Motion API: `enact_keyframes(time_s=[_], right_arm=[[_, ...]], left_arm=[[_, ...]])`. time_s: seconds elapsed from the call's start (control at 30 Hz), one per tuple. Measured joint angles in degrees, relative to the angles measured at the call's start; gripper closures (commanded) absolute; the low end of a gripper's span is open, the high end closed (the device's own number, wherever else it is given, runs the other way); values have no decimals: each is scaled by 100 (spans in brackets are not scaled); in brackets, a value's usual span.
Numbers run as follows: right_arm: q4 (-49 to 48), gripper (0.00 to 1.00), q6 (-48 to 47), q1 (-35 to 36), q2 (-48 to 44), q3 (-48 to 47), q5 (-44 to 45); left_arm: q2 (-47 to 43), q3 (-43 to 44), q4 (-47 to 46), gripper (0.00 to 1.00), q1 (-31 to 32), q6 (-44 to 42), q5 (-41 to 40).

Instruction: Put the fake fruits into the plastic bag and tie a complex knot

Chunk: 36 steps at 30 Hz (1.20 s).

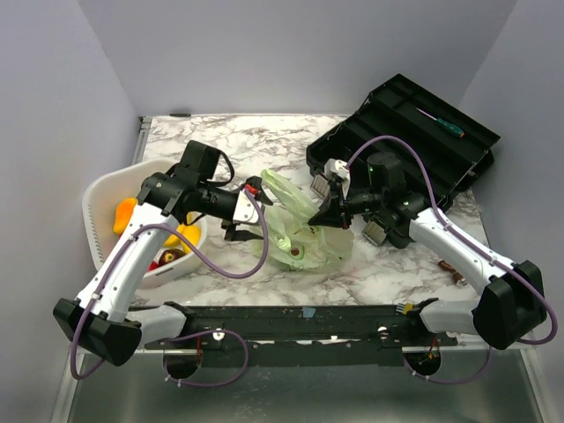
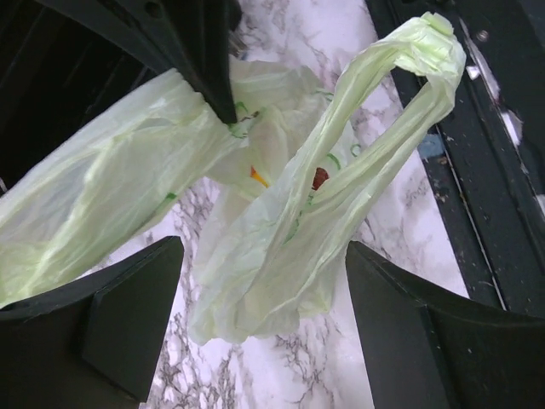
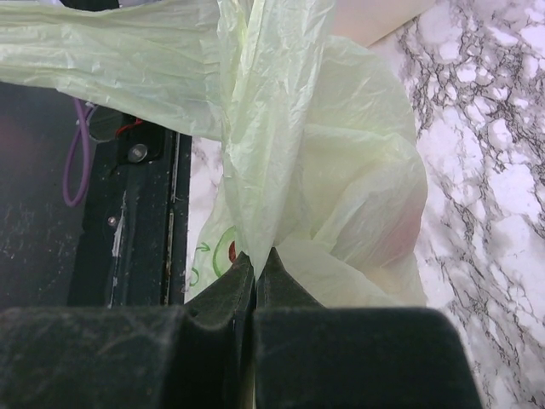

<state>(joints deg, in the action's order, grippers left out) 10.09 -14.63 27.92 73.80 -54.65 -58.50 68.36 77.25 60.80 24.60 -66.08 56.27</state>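
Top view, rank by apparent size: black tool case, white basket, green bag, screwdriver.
1. black plastic tool case
2. white plastic basket, partly covered by the left arm
3. pale green plastic bag
4. green-handled screwdriver

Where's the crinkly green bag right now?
In the top view, the thin pale green plastic bag sits mid-table between the white plastic basket and the black plastic case, pinched by the right claw.

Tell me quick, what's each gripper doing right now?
Left gripper: open, a loop of the bag between its fingers, not gripped.
Right gripper: shut on the bag.
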Motion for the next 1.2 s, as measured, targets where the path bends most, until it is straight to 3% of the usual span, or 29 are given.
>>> enact_keyframes(time_s=[0.13,0.2,0.27,0.4,0.53,0.67,0.73,0.87,0.97,1.2], right_arm=[[2,99,-4,0,7,0,-35],[7,99,-4,0,13,0,-44],[20,99,-13,0,24,-2,-57],[42,99,-44,0,61,-2,-61],[46,98,-39,0,63,-2,-61],[39,88,-17,0,61,-2,-59],[42,77,-15,0,52,-2,-61],[46,53,-15,0,22,-2,-105],[44,37,-26,0,0,-2,-151],[-138,32,243,24,-2,0,-243]], left_arm=[[282,146,605,35,92,-643,26],[481,262,826,47,184,-850,46],[721,461,1025,68,297,-1014,105],[1113,752,1316,96,516,-1163,243],[1154,645,1113,100,592,-584,297],[905,-140,-365,100,678,1388,-33],[883,-409,-1019,100,699,2402,-345],[879,-575,-1784,100,704,3453,-723],[876,-656,-2251,100,704,4019,-962],[876,-678,-2649,100,909,4478,-1305]])
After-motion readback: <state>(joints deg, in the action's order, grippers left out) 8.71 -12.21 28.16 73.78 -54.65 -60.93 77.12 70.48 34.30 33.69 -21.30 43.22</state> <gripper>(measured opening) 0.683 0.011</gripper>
